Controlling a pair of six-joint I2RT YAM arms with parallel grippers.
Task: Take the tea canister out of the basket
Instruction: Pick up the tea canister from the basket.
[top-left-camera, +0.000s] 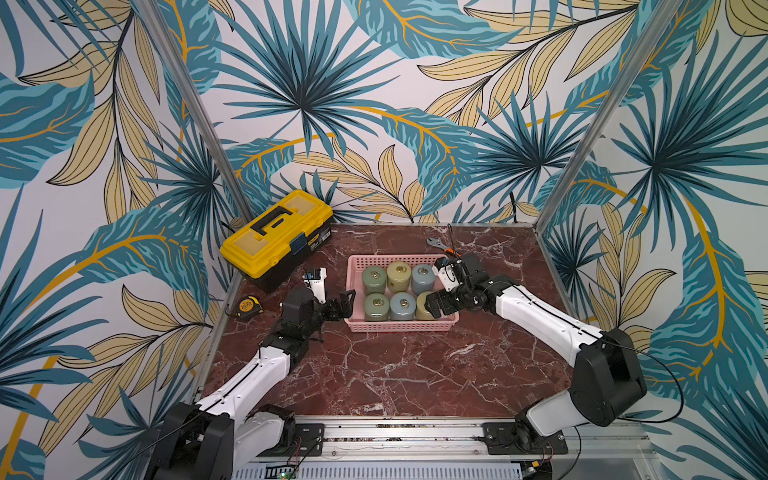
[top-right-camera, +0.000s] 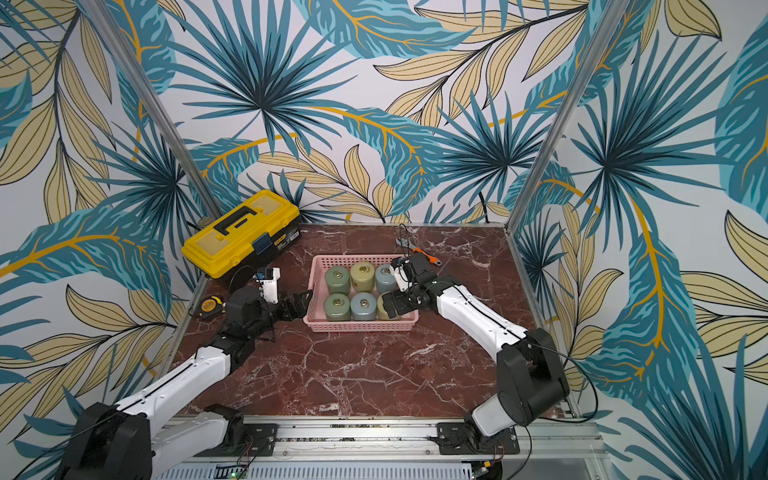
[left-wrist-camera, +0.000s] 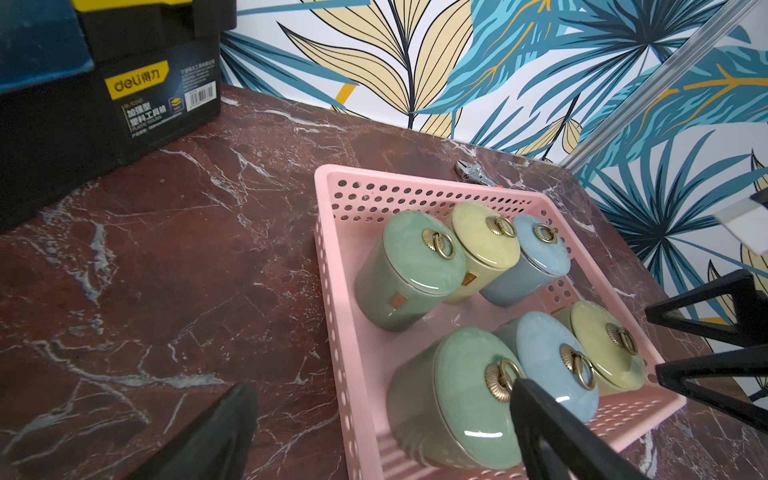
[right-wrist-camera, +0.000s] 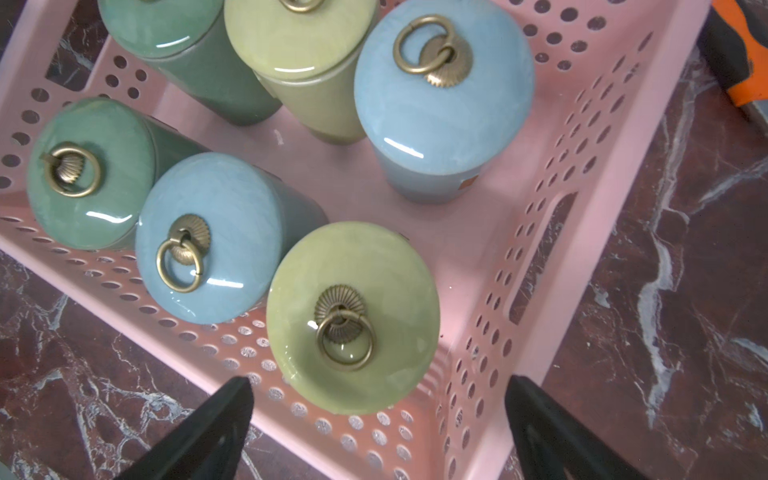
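Six tea canisters (right-wrist-camera: 440, 104) stand upright in the basket (top-left-camera: 401, 327), a shallow pink plastic tray whose walls are full of round holes. Each canister is a squat glazed cylinder with a domed lid, and on the lid a brass ring hangs from a fluted brass boss. Along the basket's far wall stand the back green canister (top-left-camera: 374, 279), the back yellow canister (top-left-camera: 399, 275) and the back blue canister (top-left-camera: 422, 277). Along its near wall stand the front green canister (top-left-camera: 376, 306), the front blue canister (top-left-camera: 402, 305) and the front yellow canister (right-wrist-camera: 353, 316).

The front yellow canister sits in the basket's near right corner, with the front blue canister just beside it and the basket's right wall close on the other side. The right gripper (right-wrist-camera: 379, 384) hangs over it with its jaws spread wide and nothing in them, and hides part of it in both top views. The left gripper (left-wrist-camera: 384, 386) is at the basket's left wall beside the front green canister, also wide open and empty.

Beyond the basket's far left corner stands a yellow-and-black toolbox (top-left-camera: 276, 235). A tape measure (top-left-camera: 249, 307) lies well to the basket's left. A wrench (top-left-camera: 440, 246) with an orange grip lies just behind its far right corner. All rest on the red marble table (top-left-camera: 395, 374).
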